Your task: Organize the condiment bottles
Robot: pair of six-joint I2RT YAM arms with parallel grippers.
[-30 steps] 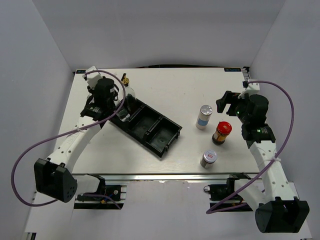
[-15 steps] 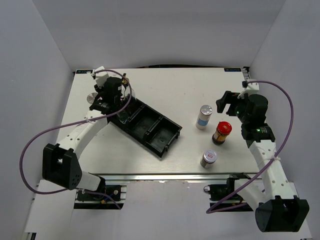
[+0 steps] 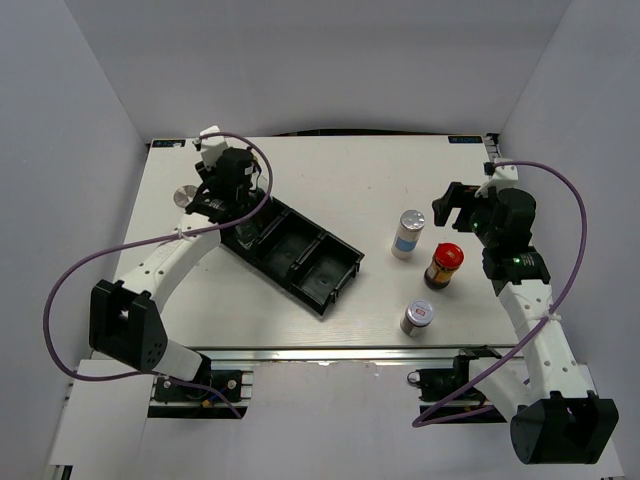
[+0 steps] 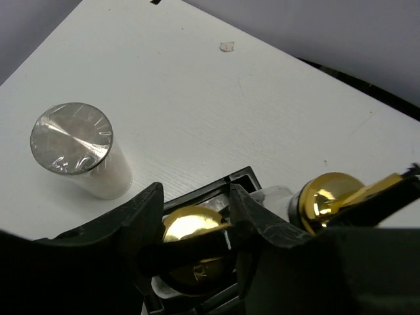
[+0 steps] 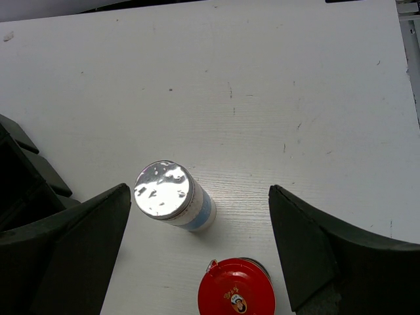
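Left gripper (image 4: pixel 195 198) is at gold-capped bottle (image 4: pixel 190 228) in ten-o'clock compartment of tray (image 3: pixel 325 262), for stowing, we judge; right gripper (image 5: pixel 197 249) hangs agape over three-o'clock shaker jar (image 5: pixel 164 190), which we reckon next.

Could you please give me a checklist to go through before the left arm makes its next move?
1. Gold-capped bottle between the fingers of the left gripper: ok.
2. Fingers closed on it: cannot tell.
3. Bottle within the end compartment of the black tray: ok.
4. Second gold cap clear of the fingers: cannot tell.
5. Right gripper open and empty: ok.
6. Every jar in the tray: not ok, silver-lidded jar stands outside.
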